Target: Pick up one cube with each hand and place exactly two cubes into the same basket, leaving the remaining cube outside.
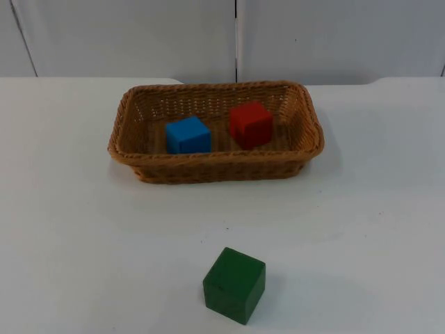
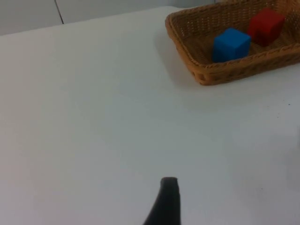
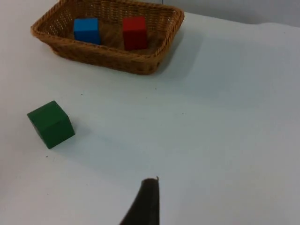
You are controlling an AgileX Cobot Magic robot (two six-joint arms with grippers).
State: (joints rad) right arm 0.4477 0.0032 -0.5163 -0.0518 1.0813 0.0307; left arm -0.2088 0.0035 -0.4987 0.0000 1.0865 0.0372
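A brown wicker basket stands at the middle back of the white table. Inside it, a blue cube sits left of a red cube, the two apart. A green cube rests on the bare table in front of the basket, near the front edge. My left gripper hangs over bare table, well away from the basket and the blue cube. My right gripper hovers over bare table, some way from the green cube and further from the basket. Both arms wait with nothing seen in them.
The grey partition wall closes off the table behind the basket. White table top lies open to the left, right and front of the basket.
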